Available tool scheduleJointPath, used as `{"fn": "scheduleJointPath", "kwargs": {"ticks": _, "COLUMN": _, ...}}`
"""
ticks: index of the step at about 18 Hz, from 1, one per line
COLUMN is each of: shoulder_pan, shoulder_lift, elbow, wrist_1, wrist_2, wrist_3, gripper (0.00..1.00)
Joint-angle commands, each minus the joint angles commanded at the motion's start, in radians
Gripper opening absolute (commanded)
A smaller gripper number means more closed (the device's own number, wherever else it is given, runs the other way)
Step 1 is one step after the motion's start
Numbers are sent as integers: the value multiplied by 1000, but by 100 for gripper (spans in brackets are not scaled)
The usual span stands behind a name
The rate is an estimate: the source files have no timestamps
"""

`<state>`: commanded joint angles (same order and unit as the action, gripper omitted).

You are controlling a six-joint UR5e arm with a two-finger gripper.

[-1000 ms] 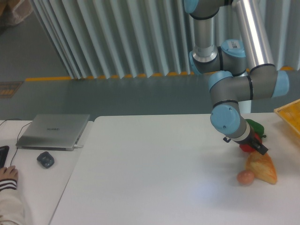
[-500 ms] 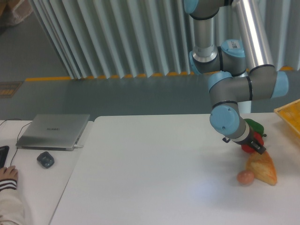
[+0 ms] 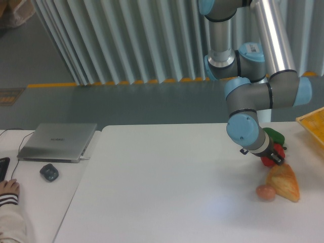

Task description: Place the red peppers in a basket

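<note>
The red pepper [image 3: 267,161] lies at the table's right side, mostly hidden behind my gripper [image 3: 274,155]. The dark fingers [image 3: 276,157] straddle it and appear closed on it, with red showing on either side. It still looks low on the table, just above the bread wedge. Only a yellow-orange corner of the basket [image 3: 312,123] shows at the right edge, up and to the right of the gripper.
A green bell pepper [image 3: 275,136] sits right behind the gripper. An orange-yellow bread wedge [image 3: 284,183] and a brownish-pink ball [image 3: 265,192] lie just in front. At far left are a laptop [image 3: 58,141], a mouse [image 3: 49,172] and a person's hand [image 3: 8,189].
The gripper's fingers have drawn closer together. The bread wedge has shifted slightly toward the front.
</note>
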<state>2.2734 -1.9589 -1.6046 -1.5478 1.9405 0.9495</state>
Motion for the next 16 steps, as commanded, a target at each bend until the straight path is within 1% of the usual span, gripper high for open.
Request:
{"fn": "scheduleJointPath", "kwargs": {"ticks": 1, "shoulder_pan": 0, "shoulder_lift": 0, "elbow": 5, "wrist_1": 0, "wrist_2": -14, "wrist_3": -6, "gripper": 50}}
{"fn": "scheduleJointPath", "kwargs": {"ticks": 2, "shoulder_pan": 2, "shoulder_lift": 2, "elbow": 6, "wrist_1": -2, "wrist_2": -20, "wrist_3": -9, "gripper": 47}}
{"fn": "scheduleJointPath", "kwargs": {"ticks": 6, "shoulder_pan": 2, "shoulder_lift": 3, "elbow": 17, "wrist_1": -3, "wrist_2": -23, "wrist_3": -6, "gripper": 48}}
{"fn": "scheduleJointPath", "kwargs": {"ticks": 9, "shoulder_pan": 2, "shoulder_lift": 2, "elbow": 40, "wrist_1": -38, "wrist_2": -37, "wrist_3": -3, "gripper": 46}}
{"fn": "scheduleJointPath", "kwargs": {"ticks": 12, "shoulder_pan": 0, "shoulder_lift": 0, "elbow": 38, "wrist_1": -37, "wrist_2": -38, "wrist_3": -6, "gripper": 48}}
{"fn": "scheduleJointPath", "kwargs": {"ticks": 13, "shoulder_pan": 2, "shoulder_lift": 0, "elbow": 41, "wrist_1": -35, "wrist_2": -38, "wrist_3": -6, "gripper": 69}}
{"fn": "scheduleJointPath", "kwargs": {"ticks": 14, "shoulder_pan": 2, "shoulder_lift": 2, "elbow": 44, "wrist_1": -34, "wrist_2": -38, "wrist_3": -3, "gripper": 85}}
{"fn": "scheduleJointPath", "kwargs": {"ticks": 15, "shoulder_pan": 2, "shoulder_lift": 2, "elbow": 45, "wrist_1": -31, "wrist_2": -41, "wrist_3": -6, "gripper": 90}}
{"fn": "scheduleJointPath", "kwargs": {"ticks": 16, "shoulder_pan": 2, "shoulder_lift": 2, "elbow": 51, "wrist_1": -29, "wrist_2": -51, "wrist_3": -6, "gripper": 100}}
